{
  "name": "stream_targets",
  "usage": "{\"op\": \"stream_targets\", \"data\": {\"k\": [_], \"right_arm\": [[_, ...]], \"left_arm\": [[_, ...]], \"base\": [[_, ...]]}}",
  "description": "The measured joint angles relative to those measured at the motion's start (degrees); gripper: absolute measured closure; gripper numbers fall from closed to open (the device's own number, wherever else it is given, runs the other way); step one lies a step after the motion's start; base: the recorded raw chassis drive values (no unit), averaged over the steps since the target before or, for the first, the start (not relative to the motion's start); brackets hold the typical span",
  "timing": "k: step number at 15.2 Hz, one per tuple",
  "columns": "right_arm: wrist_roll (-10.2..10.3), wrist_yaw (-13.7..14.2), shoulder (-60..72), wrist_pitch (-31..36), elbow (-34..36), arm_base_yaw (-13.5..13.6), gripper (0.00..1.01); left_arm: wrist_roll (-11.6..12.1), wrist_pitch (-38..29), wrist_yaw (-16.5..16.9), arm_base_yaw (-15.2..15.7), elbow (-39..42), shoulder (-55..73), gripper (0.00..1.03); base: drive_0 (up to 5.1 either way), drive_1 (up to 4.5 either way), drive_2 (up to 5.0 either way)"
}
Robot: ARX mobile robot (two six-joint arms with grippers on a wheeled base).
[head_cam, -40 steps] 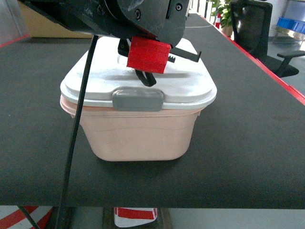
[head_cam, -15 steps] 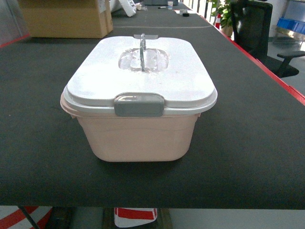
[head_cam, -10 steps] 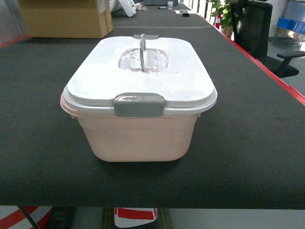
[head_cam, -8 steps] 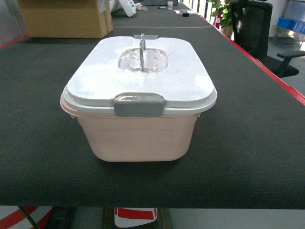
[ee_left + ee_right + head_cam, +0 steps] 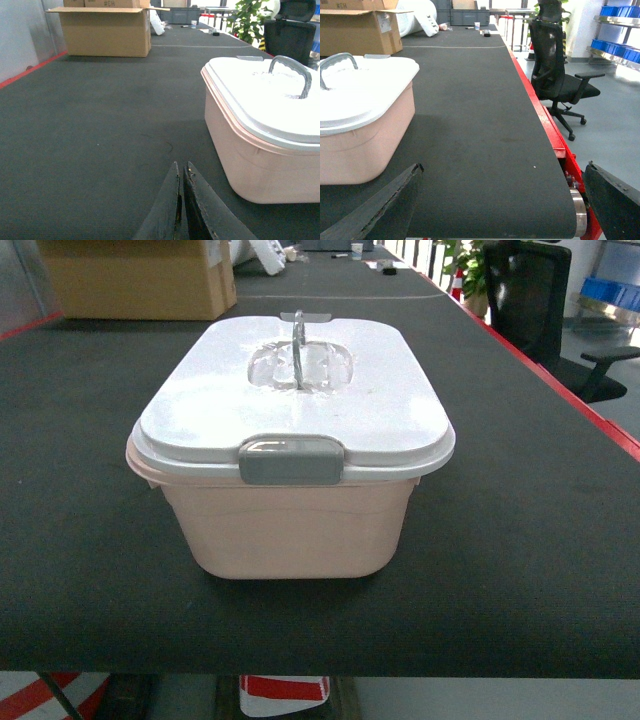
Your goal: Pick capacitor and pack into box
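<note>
With its white lid point(image 5: 330, 405) latched, likely because packing is done, one pink box point(image 5: 290, 525) sits on the black table point(image 5: 520, 540); the capacitor is nowhere visible, presumably inside. The left gripper point(image 5: 180, 187) rests pinched closed and empty, the right gripper point(image 5: 502, 200) spread wide.

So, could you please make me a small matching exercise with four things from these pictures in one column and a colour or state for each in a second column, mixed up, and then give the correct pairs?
Column one:
1. box
2. latch
3. left gripper
4. right gripper

Column two:
A. open wide
B. grey
C. pale pink, with its white lid on
D. shut, holding nothing

Right pairs: 1-C, 2-B, 3-D, 4-A.
</note>
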State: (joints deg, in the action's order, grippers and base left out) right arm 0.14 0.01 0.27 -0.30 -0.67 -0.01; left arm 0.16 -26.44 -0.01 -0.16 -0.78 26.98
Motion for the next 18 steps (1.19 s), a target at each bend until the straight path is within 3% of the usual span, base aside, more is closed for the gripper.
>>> {"op": "stream_targets", "data": {"k": [4, 13, 14, 15, 18], "right_arm": [[0.0, 0.0, 0.0, 0.0, 0.0, 0.0, 0.03], [0.0, 0.0, 0.0, 0.0, 0.0, 0.0, 0.03], [0.0, 0.0, 0.0, 0.0, 0.0, 0.0, 0.03], [0.0, 0.0, 0.0, 0.0, 0.0, 0.0, 0.03], [0.0, 0.0, 0.0, 0.0, 0.0, 0.0, 0.03]], "left_arm": [[0.0, 7.8, 0.0, 0.0, 0.0, -8.4, 1.01], [0.0, 16.4, 0.0, 0.0, 0.0, -17.0, 1.01], [0.0, 18.8, 0.0, 0.0, 0.0, -18.6, 1.01], [0.0, 26.7, 0.1, 0.0, 0.0, -24.0, 1.01], [0.0, 27.0, -0.1, 0.0, 0.0, -26.4, 1.01]], "base": [[0.0, 0.00, 0.0], [0.0, 0.00, 0.0], [0.0, 0.00, 0.0], [0.0, 0.00, 0.0], [0.0, 0.00, 0.0]]}}
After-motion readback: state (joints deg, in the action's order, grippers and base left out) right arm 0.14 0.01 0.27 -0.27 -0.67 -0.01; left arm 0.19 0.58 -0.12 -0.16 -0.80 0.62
